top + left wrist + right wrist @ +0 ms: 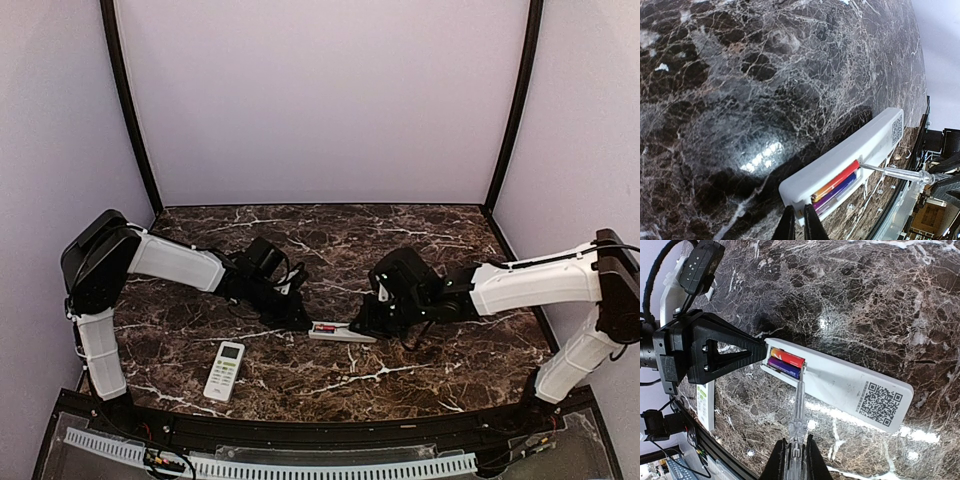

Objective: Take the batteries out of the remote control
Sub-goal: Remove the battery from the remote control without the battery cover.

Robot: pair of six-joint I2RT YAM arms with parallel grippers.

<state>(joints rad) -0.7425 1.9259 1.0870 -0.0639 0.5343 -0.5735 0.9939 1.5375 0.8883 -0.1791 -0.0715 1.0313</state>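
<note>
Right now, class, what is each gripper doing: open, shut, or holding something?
Left gripper: shut, tips at the end of the remote control.
Right gripper: shut on a clear-handled screwdriver, its tip beside the batteries.

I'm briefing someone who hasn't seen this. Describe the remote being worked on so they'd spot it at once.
On the marble table, look dead centre: a white remote lies face down. Unlike the face-up remote near the left arm, it exposes red and purple batteries, a screwdriver poking at them.
</note>
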